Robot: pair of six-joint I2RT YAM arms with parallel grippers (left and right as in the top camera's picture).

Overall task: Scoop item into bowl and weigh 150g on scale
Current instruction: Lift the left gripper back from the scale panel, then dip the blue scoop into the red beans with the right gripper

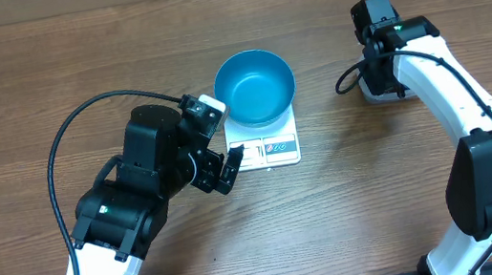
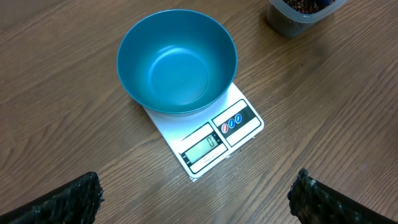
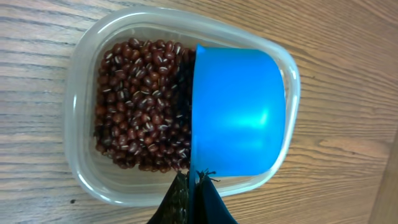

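Left gripper (image 2: pixel 196 204): jaws wide apart, holding nothing, above the scale (image 2: pixel 214 140).
Right gripper (image 3: pixel 191 200): pinched closed on blue scoop (image 3: pixel 239 112), over clear tub (image 3: pixel 87 168).
Beans (image 3: pixel 140 106): in tub, beside scoop.
Blue bowl (image 2: pixel 177 62): on scale.

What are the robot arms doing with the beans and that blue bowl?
The right gripper is shut on a small blue plastic scoop, held over dark red-brown beans in a clear plastic tub. The round deep blue bowl sits empty on the small white square scale. The left gripper hovers open nearby.
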